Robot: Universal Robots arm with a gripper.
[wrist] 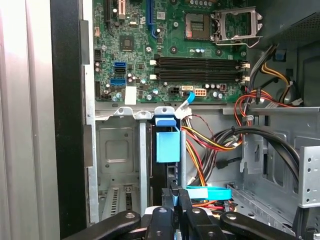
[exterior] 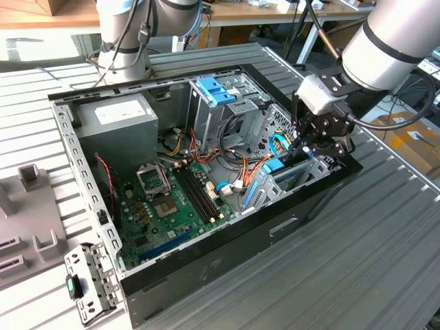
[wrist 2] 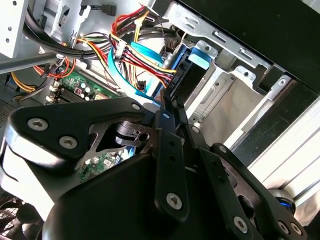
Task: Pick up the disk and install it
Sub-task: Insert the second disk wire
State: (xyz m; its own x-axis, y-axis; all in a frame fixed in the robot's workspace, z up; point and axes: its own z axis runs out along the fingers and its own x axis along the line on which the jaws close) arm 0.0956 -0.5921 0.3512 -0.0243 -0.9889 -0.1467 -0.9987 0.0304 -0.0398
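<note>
Disk seated upright in the drive cage, gripper at its end.

From the exterior view's left I see the grey power supply (exterior: 118, 118) at the case's far corner, then the green motherboard (exterior: 172, 199) (socket open), then the bundled cables (exterior: 237, 172). Further right the disk (exterior: 275, 175) stands on edge inside the metal drive cage (exterior: 313, 168) at the case's near-right corner. In the first wrist view the gripper (wrist: 176, 192) sits at the disk's (wrist: 167, 145) end, jaws closed on its narrow edge.
</note>
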